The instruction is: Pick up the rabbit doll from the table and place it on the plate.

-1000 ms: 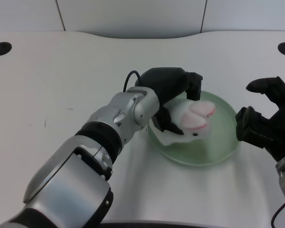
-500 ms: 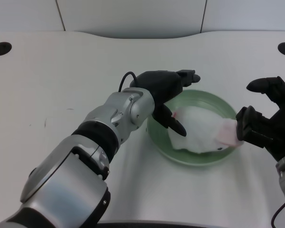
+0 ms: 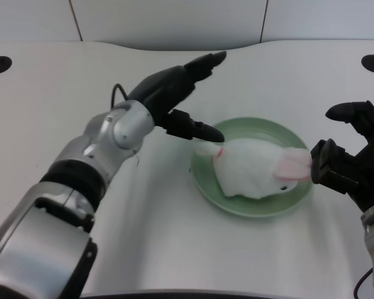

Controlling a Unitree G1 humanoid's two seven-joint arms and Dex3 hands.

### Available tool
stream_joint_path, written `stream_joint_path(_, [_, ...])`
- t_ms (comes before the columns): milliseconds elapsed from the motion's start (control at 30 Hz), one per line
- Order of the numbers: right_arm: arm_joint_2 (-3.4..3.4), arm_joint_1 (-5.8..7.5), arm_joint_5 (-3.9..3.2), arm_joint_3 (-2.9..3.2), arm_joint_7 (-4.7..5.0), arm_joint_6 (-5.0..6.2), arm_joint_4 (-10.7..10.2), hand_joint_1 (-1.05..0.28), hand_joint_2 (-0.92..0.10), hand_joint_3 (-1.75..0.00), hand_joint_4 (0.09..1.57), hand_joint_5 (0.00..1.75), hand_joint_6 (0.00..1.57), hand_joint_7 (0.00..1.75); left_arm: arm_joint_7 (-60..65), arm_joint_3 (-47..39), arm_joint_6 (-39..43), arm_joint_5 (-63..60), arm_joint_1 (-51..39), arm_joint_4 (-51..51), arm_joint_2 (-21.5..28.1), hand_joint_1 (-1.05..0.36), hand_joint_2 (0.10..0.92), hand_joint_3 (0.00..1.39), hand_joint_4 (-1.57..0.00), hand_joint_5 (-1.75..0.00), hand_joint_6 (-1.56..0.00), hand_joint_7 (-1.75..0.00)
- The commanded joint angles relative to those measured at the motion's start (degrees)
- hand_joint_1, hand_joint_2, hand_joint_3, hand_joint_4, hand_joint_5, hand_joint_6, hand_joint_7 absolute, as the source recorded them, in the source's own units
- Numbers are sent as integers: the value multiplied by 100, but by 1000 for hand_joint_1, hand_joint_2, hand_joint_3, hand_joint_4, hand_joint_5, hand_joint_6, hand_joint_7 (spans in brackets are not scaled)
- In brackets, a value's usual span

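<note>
The white rabbit doll (image 3: 252, 174) with pink ears lies on its side in the green plate (image 3: 237, 202), head toward the right rim. My left hand (image 3: 174, 93) hovers above the table to the plate's upper left, fingers spread apart and holding nothing. One lower finger reaches near the doll's left end, and whether it touches is unclear.
My right hand (image 3: 352, 159) waits beside the plate's right rim, close to the doll's ears. Two dark round holes (image 3: 0, 64) sit in the table's far corners. A wall panel runs along the back edge.
My left hand let go of the doll and drew back up and left, away from the plate. The doll now lies flat in the plate.
</note>
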State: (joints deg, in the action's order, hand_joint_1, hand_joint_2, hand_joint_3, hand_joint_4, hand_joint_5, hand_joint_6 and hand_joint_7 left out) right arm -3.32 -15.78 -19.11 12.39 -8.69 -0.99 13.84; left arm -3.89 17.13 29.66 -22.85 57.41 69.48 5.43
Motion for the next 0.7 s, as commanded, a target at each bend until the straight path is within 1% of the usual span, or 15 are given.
stream_joint_path(33, [-6, 4, -28, 53, 91, 56, 29, -50, -271, -1745, 1298, 1746, 960, 1746, -441, -375, 356, 487, -483, -324, 376, -877, 879, 2, -55, -39, -72, -54])
stream_joint_path(100, [-19, 0, 27, 52, 176, 69, 15, -41, -282, -1740, 1300, 1746, 966, 1746, -728, -616, 503, 824, -770, -603, 528, -821, 881, 1, -19, -355, -36, -231])
stream_joint_path(133, [-34, -10, -4, 71, 204, 34, 8, -40, -284, -1737, 1300, 1746, 969, 1746, -984, -764, 471, 1067, -972, -837, 632, -798, 885, 1, -7, -449, -14, -302])
stream_joint_path(200, [-50, -21, -58, 92, 226, -14, 0, -44, -287, -1735, 1300, 1746, 969, 1746, -1299, -905, 340, 1329, -1204, -1170, 735, -768, 891, 3, -1, -520, -3, -336])
stream_joint_path(267, [-58, -21, -76, 103, 246, -25, -7, -47, -290, -1734, 1300, 1746, 968, 1746, -1540, -1079, 271, 1613, -1525, -1569, 834, -759, 893, 3, 1, -541, 0, -345])
stream_joint_path(300, [-62, -19, -80, 108, 258, -27, -11, -47, -298, -1734, 1302, 1746, 967, 1746, -1660, -1186, 246, 1779, -1725, -1803, 891, -736, 897, 4, 1, -614, -36, -350])
stream_joint_path(333, [-64, -28, -97, 141, 296, -40, 1, -47, -302, -1734, 1303, 1746, 966, 1746, -1810, -1383, 173, 2091, -2078, -2195, 962, -724, 900, 4, 1, -654, -55, -350])
stream_joint_path(367, [-66, -35, -108, 165, 323, -50, 10, -50, -348, -1714, 1302, 1746, 960, 1746, -1915, -1516, 86, 2307, -2330, -2501, 1007, -690, 912, 27, -19, -756, -138, -321])
stream_joint_path(400, [-92, -58, -149, 217, 481, -210, -49, -51, -365, -1706, 1301, 1746, 958, 1746, -1943, -1649, 17, 2486, -2586, -2805, 1037, -678, 917, 34, -24, -795, -169, -306])
stream_joint_path(433, [-140, -92, -227, 287, 684, -415, -128, -64, -398, -1669, 1291, 1746, 958, 1746, -1969, -1779, -78, 2664, -2852, -3122, 1065, -670, 919, 59, -56, -832, -218, -281])
stream_joint_path(467, [-173, -113, -284, 332, 830, -571, -194, -53, -464, -1616, 1288, 1746, 956, 1746, -1979, -1855, -166, 2756, -3017, -3344, 1078, -670, 920, 111, -108, -871, -272, -264])
stream_joint_path(500, [-174, -125, -261, 338, 916, -612, -224, -49, -488, -1596, 1287, 1746, 956, 1746, -1962, -1946, -247, 2852, -3236, -3613, 1099, -670, 921, 130, -125, -884, -292, -257])
stream_joint_path(533, [-178, -133, -244, 341, 987, -614, -243, -22, -546, -1565, 1290, 1746, 958, 1746, -1962, -2028, -338, 2939, -3440, -3867, 1120, -671, 921, 182, -176, -905, -346, -235])
stream_joint_path(600, [-175, -137, -223, 330, 1064, -606, -266, -9, -578, -1548, 1291, 1746, 961, 1746, -1958, -2110, -498, 3021, -3672, -4201, 1140, -665, 921, 224, -219, -924, -393, -222])
stream_joint_path(700, [-246, -176, -378, 420, 1219, -694, -346, -32, -623, -1557, 1328, 1746, 980, 1746, -1999, -2333, -780, 3332, -4350, -4871, 1172, -655, 921, 260, -328, -956, -487, -208])
